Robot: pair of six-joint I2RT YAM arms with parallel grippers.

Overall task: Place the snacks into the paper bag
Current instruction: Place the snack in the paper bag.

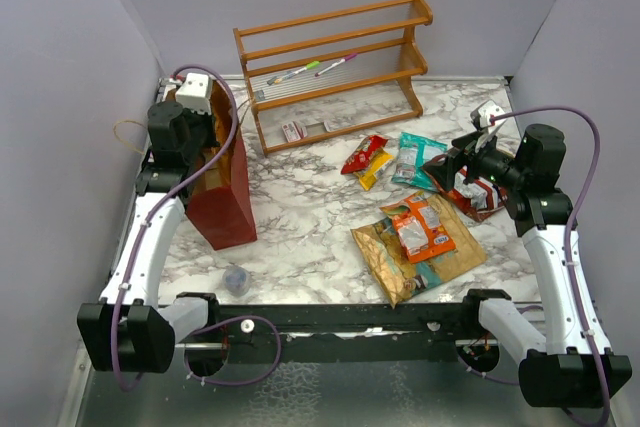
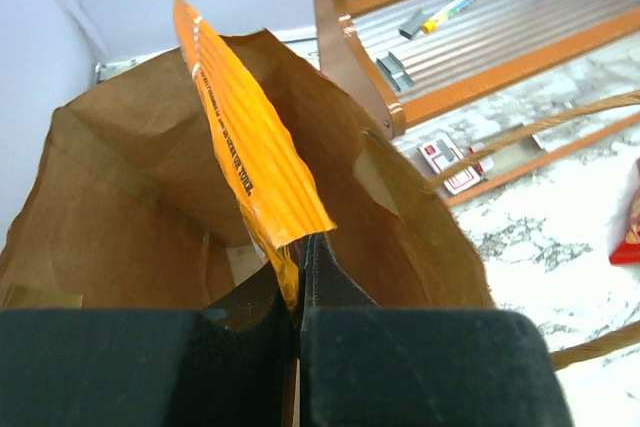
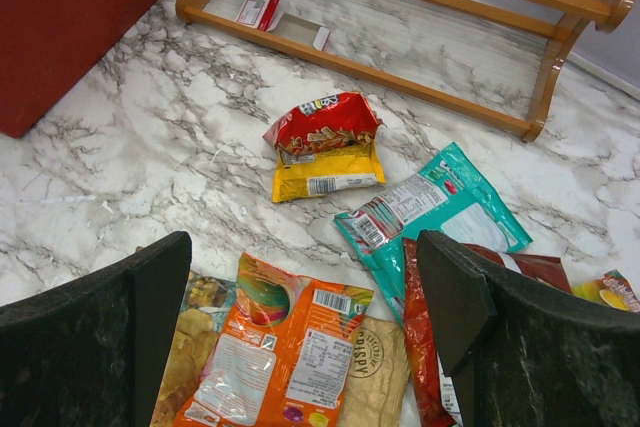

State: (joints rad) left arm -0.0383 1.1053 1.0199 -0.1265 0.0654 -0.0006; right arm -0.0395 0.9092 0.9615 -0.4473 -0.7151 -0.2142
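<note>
held snack: ridged orange packet (image 2: 245, 147), reaching into the mouth of the paper bag (image 2: 130, 147)
left gripper (image 2: 300, 252): clenched on that packet, not released
bag: upright, left side of table (image 1: 300, 212)
bag bottom: hidden (cannot tell what's in)
right gripper (image 3: 305, 247): spread wide, empty, above loose snacks
left: gold chip bag (image 1: 385, 257), small orange packet (image 1: 420, 227), teal packet (image 1: 415, 159), red-yellow packet (image 1: 366, 159)
progress: early, most packets not yet bagged

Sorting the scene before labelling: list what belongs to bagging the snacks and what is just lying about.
Job: paper bag; orange foil packet pinched by the left gripper above the bag; on the table a red-yellow packet, teal packet, orange snack packet, gold chip bag, red packet.
Lying about: wooden rack, green marker, pink marker, clear cup.
</note>
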